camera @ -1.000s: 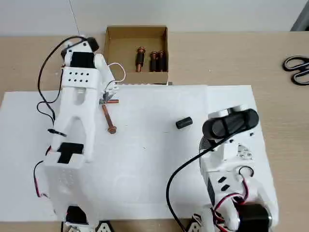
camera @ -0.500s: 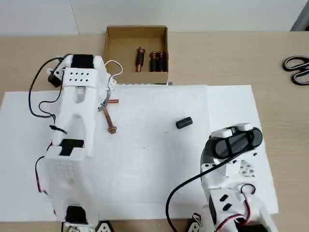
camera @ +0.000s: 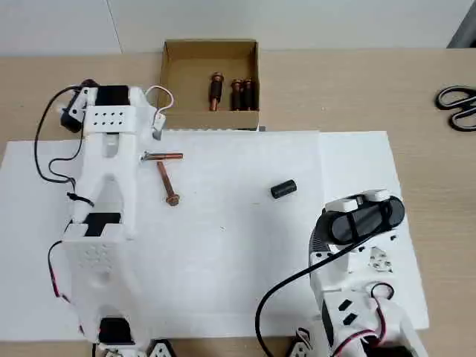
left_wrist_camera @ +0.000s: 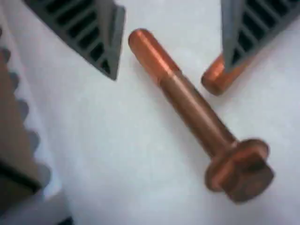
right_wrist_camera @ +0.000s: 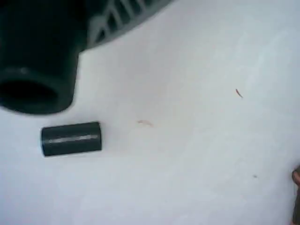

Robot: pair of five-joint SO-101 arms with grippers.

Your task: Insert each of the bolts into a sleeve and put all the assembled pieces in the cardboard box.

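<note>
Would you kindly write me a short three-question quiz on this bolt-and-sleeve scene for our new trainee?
1. True or false: the left gripper is open over a loose bolt.
2. How many assembled pieces lie in the cardboard box? A) one B) three C) five
3. Fill in: besides the sleeve in the right gripper, ____ sleeve lies loose on the white sheet.

Key: 1 true; 2 B; 3 one, the loose sleeve.
</note>
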